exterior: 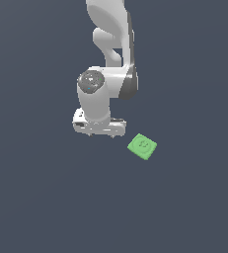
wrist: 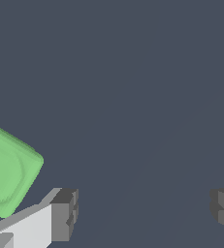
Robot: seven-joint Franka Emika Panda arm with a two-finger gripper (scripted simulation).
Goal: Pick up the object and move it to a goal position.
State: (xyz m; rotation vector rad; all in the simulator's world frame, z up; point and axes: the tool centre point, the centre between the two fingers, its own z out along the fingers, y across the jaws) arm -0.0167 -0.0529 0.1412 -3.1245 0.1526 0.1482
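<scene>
The gripper has its two dark finger pads spread wide apart, with nothing but bare floor between them, so it holds nothing. In the wrist view one pad sits close to the corner of the green block, while the other pad is far off at the opposite edge of the picture; the block lies outside the gap, beside the nearer finger rather than between the two. Whether that finger touches the block I cannot tell, though a thin strip of floor seems to separate them. From the exterior view, the hand hangs low under the white arm, and the block rests flat on the dark floor just beside it, toward the exterior view's right, turned at an angle to the hand with its round knob facing up. No goal marker shows in either picture. By my judgement the task is at an early stage: the approach is nearly made but the grasp is not yet begun, and what is left is to centre the open fingers over the block, descend, close, lift and carry it to the goal.
</scene>
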